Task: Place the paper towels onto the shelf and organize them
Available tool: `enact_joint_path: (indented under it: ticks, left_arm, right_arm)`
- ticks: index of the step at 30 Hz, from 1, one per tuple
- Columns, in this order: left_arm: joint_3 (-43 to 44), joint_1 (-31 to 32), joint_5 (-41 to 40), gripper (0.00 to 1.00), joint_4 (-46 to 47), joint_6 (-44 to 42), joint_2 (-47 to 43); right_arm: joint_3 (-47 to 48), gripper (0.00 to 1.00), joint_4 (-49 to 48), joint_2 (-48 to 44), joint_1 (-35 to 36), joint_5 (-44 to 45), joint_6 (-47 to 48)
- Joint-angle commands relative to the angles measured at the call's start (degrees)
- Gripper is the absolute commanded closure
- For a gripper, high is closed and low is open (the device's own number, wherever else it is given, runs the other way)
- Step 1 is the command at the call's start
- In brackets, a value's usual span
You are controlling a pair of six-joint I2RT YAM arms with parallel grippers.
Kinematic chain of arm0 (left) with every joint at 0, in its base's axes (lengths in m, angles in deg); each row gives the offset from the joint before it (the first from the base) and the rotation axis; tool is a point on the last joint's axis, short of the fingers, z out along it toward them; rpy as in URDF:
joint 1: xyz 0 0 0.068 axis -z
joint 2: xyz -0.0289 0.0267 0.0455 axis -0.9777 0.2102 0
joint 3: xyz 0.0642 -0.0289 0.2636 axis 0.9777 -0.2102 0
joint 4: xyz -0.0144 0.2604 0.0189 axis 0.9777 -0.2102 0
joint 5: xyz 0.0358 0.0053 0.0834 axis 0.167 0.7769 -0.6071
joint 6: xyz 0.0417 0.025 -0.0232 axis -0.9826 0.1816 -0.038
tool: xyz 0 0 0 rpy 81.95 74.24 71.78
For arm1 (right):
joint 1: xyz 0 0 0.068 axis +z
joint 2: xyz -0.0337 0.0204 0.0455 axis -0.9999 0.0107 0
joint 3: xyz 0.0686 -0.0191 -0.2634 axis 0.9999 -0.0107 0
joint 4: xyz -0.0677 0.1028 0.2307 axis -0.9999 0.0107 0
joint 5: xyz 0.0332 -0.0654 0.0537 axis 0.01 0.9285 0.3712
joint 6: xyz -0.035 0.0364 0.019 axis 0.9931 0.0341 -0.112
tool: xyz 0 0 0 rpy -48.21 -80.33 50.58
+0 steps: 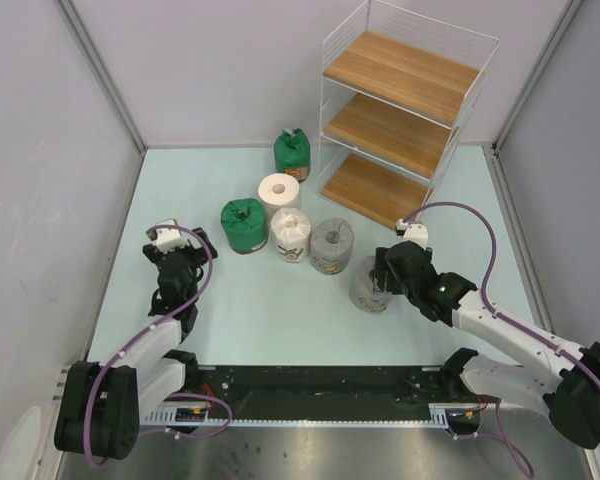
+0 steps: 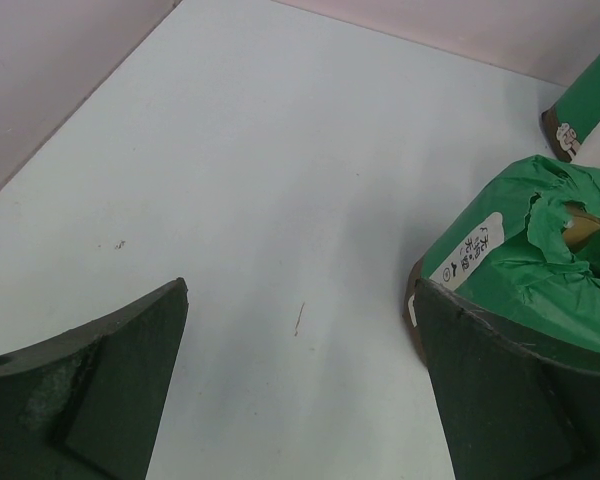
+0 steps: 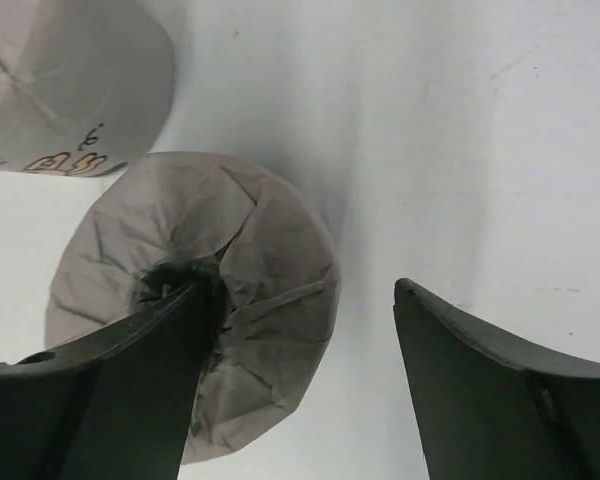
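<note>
Two arms bent fwd, R jaws astride wall of grey roll (image 1: 365, 292).

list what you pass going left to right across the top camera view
left hand → near green-wrapped roll → white-wrapped roll → grey-wrapped roll → nearer grey-wrapped roll

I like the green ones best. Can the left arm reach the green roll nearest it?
Probably yes. The left gripper is open right beside that green roll, with only bare table between them and no other roll in the way.
</note>
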Motion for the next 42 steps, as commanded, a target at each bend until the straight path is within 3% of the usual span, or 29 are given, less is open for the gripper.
enact_joint_path:
  ticks: [1, 5, 6, 8, 18, 23, 33, 42]
  left_arm:
    - [2.5, 0.1, -0.5, 0.0, 0.9, 0.9, 0.2]
    - [2.8, 0.2, -0.7, 0.0, 0.8, 0.8, 0.7]
    - [2.8, 0.2, -0.7, 0.0, 0.8, 0.8, 0.7]
    - [2.9, 0.2, -0.7, 0.0, 0.8, 0.8, 0.7]
    - [3.2, 0.2, -0.6, 0.0, 0.7, 0.9, 1.2]
    - [3.4, 0.2, -0.4, 0.0, 0.6, 1.0, 1.4]
    - [3.8, 0.2, -0.7, 0.0, 0.0, 1.1, 1.9]
    - [4.0, 0.2, -0.7, 0.0, 0.2, 1.1, 2.5]
  right_arm:
    - [2.4, 0.24, 1.2, 2.2, 0.4, 3.7, -2.0]
    - [2.3, 0.42, 0.7, 4.5, 0.5, 3.6, -3.1]
    - [2.4, 0.54, 0.6, 4.6, 0.6, 3.7, -3.7]
    - [2.4, 0.61, 0.7, 4.2, 1.1, 5.1, -5.7]
    - [2.7, 0.68, -2.2, -8.7, 1.6, 8.6, -4.5]
    - [9.1, 0.68, 0.5, -11.5, 1.5, 11.1, -0.9]
    - [34.1, 0.66, -1.8, -3.2, 1.6, 10.2, 13.1]
    - [39.5, 0.66, -8.9, 4.8, 1.7, 17.3, 22.1]
